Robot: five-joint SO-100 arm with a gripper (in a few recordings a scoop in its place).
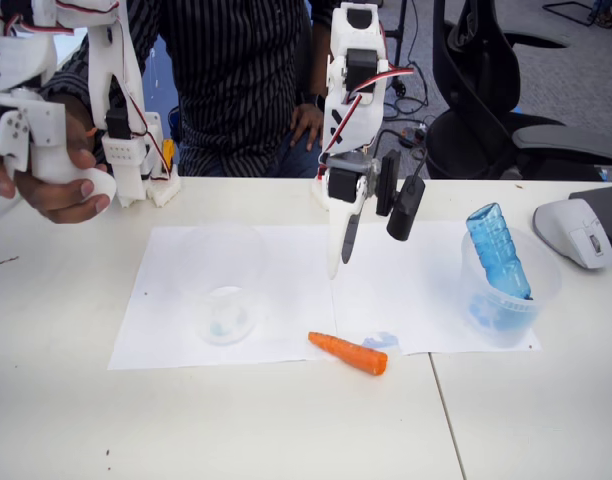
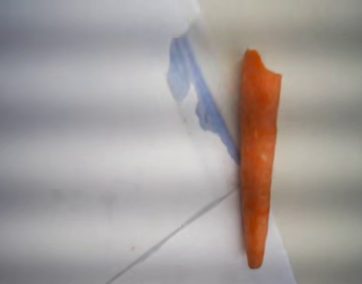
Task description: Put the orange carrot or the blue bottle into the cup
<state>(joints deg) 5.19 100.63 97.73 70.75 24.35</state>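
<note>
I am seeing the orange carrot point(image 1: 348, 353) lying flat on the desk point(image 1: 286, 430), at the front edge of the white paper sheets point(image 1: 186, 300). In the fixed view its pointed tip is aiming left and its blunt thick end right. Just beside the blunt end, a small pale blue scrap point(image 1: 382, 340) is resting on the paper. In the wrist view the carrot point(image 2: 258, 160) is running top to bottom, tip downward, with the blue scrap point(image 2: 196, 94) just to its left along the paper's edge.

Taking the carrot as my landmark, the tool point(image 1: 342, 250) is hanging above and behind it, well apart from it and touching nothing. I am reading its white finger point(image 1: 336, 245) as pointing down toward the paper, with a dark finger alongside it; the two look close together, but I cannot tell whether they are shut.

Left of the carrot and slightly behind it, the cup point(image 1: 223, 285) is standing upright on the paper, clear, with a faint bluish speck at its base. Right of the carrot, well apart, the blue bottle point(image 1: 498, 250) is leaning inside another clear cup point(image 1: 506, 300). Behind the desk a person in a striped shirt point(image 1: 236, 70) is sitting.
</note>
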